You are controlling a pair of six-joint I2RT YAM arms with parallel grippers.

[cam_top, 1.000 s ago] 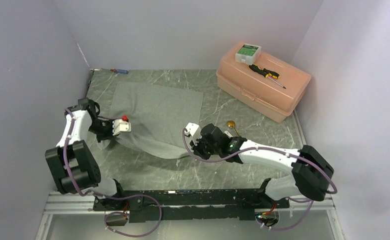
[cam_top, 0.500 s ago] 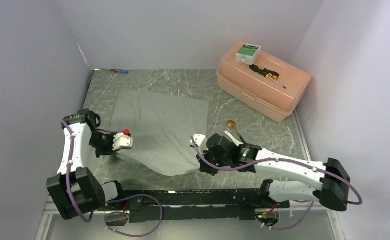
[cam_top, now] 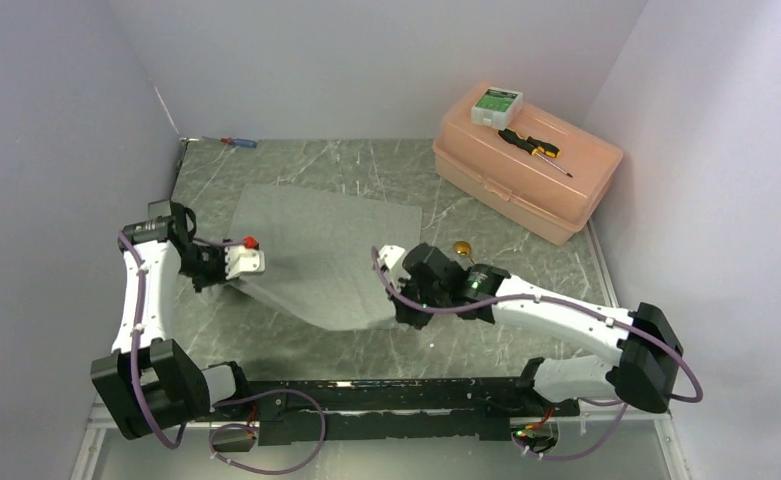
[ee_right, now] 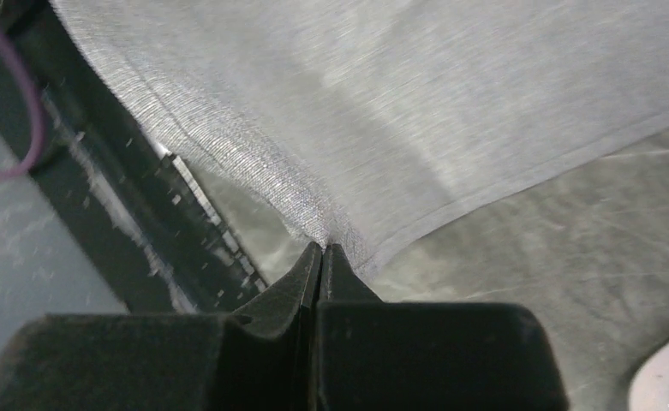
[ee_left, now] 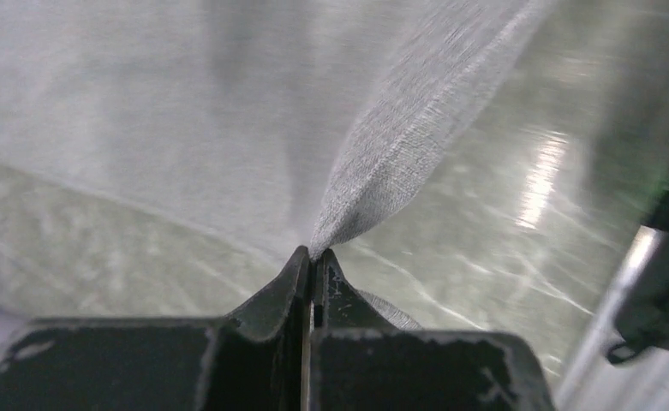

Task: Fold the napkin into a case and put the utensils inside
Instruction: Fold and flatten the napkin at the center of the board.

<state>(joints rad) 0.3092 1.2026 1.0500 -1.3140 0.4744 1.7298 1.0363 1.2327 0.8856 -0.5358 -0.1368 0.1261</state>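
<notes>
Counter (cam_top: 366,160): glossy grey-green marble-patterned top, with a streak of reflected light (ee_left: 543,171) in the left wrist view, enclosed by three plain pale lavender-white panels: left wall (cam_top: 56,150), back wall (cam_top: 366,60) and right wall (cam_top: 706,150), all evenly lit. Upper right of the frame: a salmon-pink translucent plastic case (cam_top: 496,182) set at an angle near the right wall, with a small white-and-green box (cam_top: 496,103) and a black-and-yellow screwdriver (cam_top: 534,148) on its lid. Upper left, at the counter's far corner: a red-and-blue screwdriver (cam_top: 238,142); bottom left: an aluminium rail (cam_top: 136,405) along the near edge.
</notes>
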